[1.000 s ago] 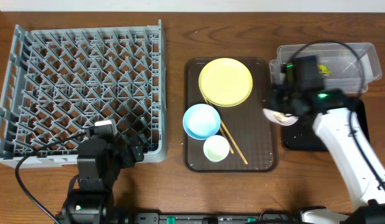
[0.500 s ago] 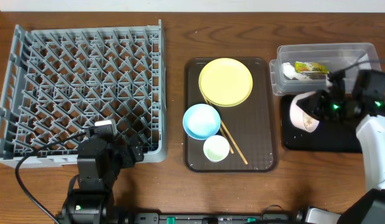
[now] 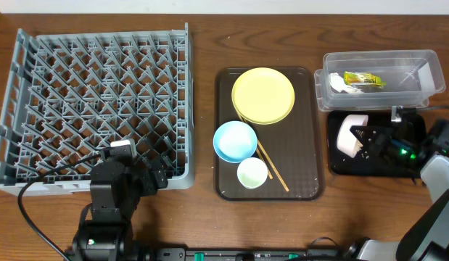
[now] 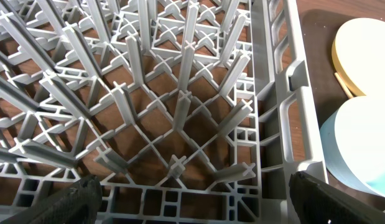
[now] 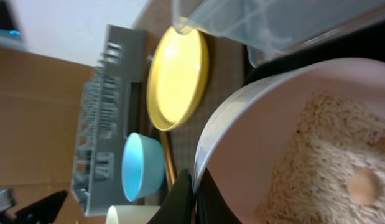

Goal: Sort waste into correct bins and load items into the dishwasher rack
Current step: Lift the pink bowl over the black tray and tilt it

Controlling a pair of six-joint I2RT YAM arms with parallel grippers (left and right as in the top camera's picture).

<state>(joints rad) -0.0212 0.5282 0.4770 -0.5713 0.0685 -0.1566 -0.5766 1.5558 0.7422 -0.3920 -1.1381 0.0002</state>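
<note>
Overhead, the dishwasher rack (image 3: 93, 101) sits left, and the left gripper (image 4: 192, 202) hangs over its near right corner, fingers apart. On the brown tray (image 3: 311, 181) in the middle are the yellow plate (image 3: 263, 95), light blue bowl (image 3: 235, 141), cup (image 3: 252, 173) and chopsticks (image 3: 271, 165). At right, the right gripper (image 3: 368, 139) clamps the rim of the white bowl (image 3: 349, 134), which is tipped sideways over the black tray (image 3: 340, 165) with food scraps (image 5: 316, 155) inside. The wrapper (image 3: 363, 78) lies in the clear tub (image 3: 427, 81).

Wooden table (image 3: 202, 87): grey rack (image 3: 93, 101) left, brown tray (image 3: 307, 152) centre, clear tub (image 3: 376, 54) right, black tray (image 3: 355, 165) seemingly abutting tub.

I log the white bowl (image 5: 242, 143) cropped at 2 edges in the right wrist view, and the light blue bowl (image 4: 360, 143) cropped in the left wrist view.
</note>
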